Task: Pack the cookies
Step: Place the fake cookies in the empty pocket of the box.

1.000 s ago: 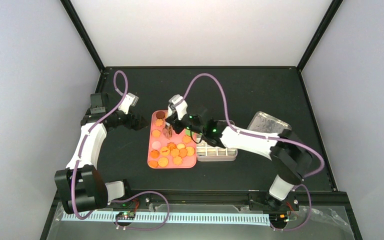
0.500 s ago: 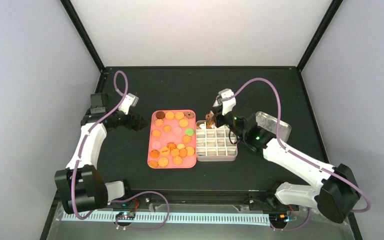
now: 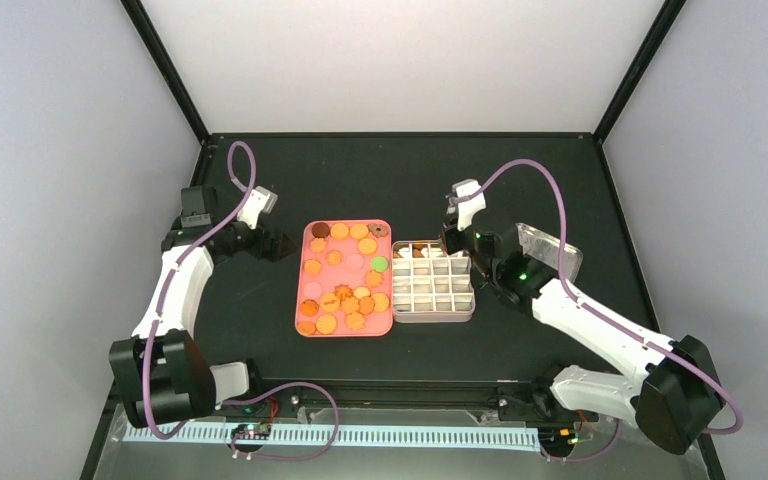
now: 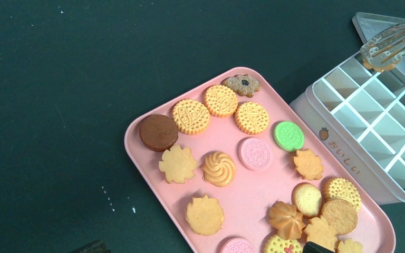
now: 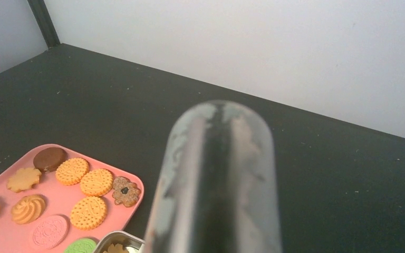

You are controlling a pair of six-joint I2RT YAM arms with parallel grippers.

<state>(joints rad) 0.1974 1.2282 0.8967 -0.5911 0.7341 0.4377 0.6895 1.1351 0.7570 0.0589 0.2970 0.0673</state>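
The left fingers (image 3: 281,244), spread wide and empty, hover left of the pink plastic tray (image 4: 242,197). Their wrist view shows its cookies (image 4: 191,116) sharply: mostly orange, some pink, green and brown. Just beside the tray sits the white gridded box (image 4: 348,158), with something brown in a far cell in the top view. The right fingers (image 3: 449,236) clamp the metal tongs (image 4: 390,39), a blur in their own camera. The left wrist view shows orange between the tips over the box.
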